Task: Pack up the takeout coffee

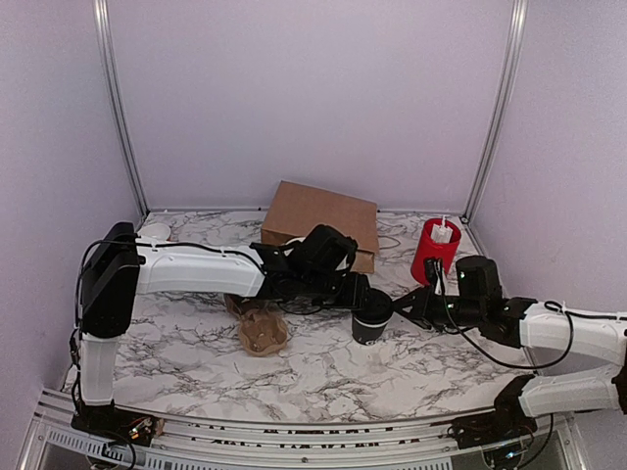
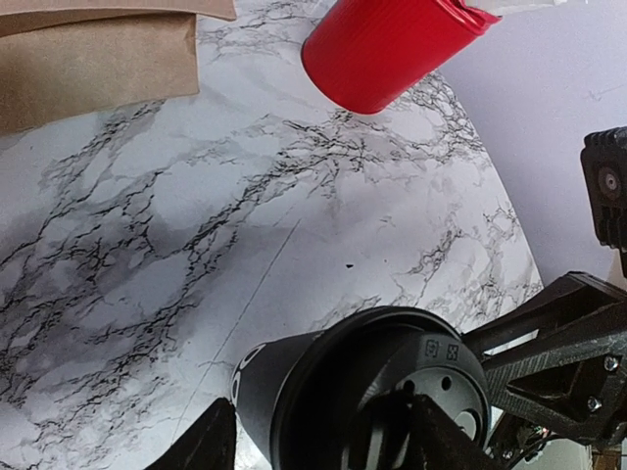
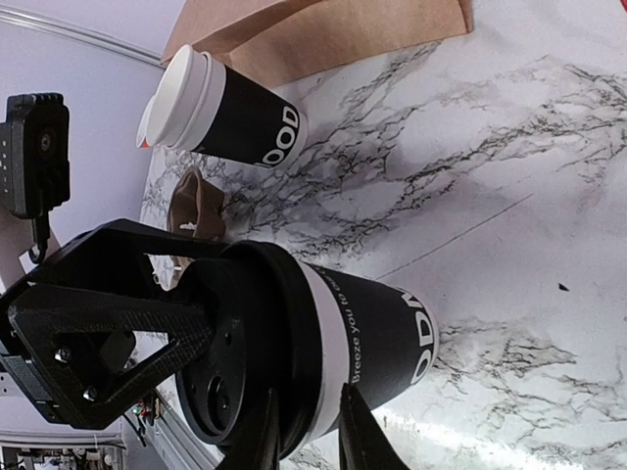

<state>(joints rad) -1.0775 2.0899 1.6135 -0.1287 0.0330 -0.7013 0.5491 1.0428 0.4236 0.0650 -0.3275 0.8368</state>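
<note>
The cup (image 1: 370,321) stands mid-table (image 1: 323,377), within both arms' reach. My left gripper (image 2: 318,441) straddles its top half-wide, probably steadying it; whether it grips I cannot tell. My right gripper (image 3: 309,436), narrow, nips the lid (image 3: 240,333) rim, I judge to seat it.

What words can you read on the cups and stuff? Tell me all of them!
"Breeze you to": small white print on the coffee; the rest is hidden.
"OD": big white letters on the coffee, with more curving out of sight.
"OOD": big white letters on the far cup, start hidden.
Lid: two tiny moulded marks, too small to read.
Red cup and paper bag: no writing shows.
</note>
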